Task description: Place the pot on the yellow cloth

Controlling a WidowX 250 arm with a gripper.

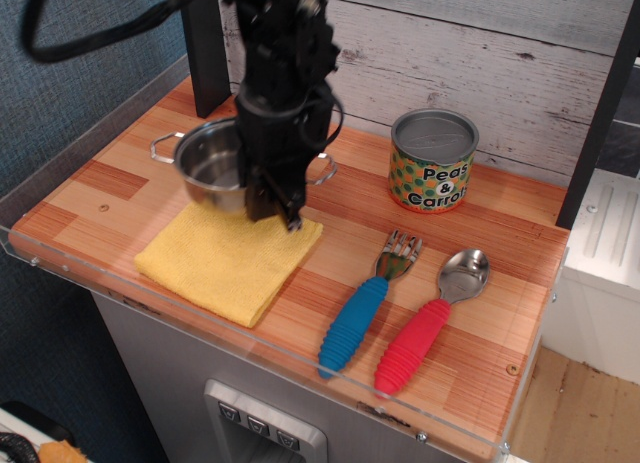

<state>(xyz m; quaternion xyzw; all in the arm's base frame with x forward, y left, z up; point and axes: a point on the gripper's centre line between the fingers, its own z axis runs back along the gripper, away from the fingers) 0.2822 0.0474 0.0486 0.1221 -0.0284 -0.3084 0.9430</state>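
The only view shows one pot (208,166), one yellow cloth (228,250), one tin can (432,161), one fork (366,306) and one spoon (430,323) on the wooden counter (500,283). The gripper (272,198) has its jaws closed on the right rim of the pot. The pot is over the far edge of the cloth, and it looks empty inside. The can is closed with a lid.

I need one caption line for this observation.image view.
Gripper carries the pot over the yellow cloth's back edge.
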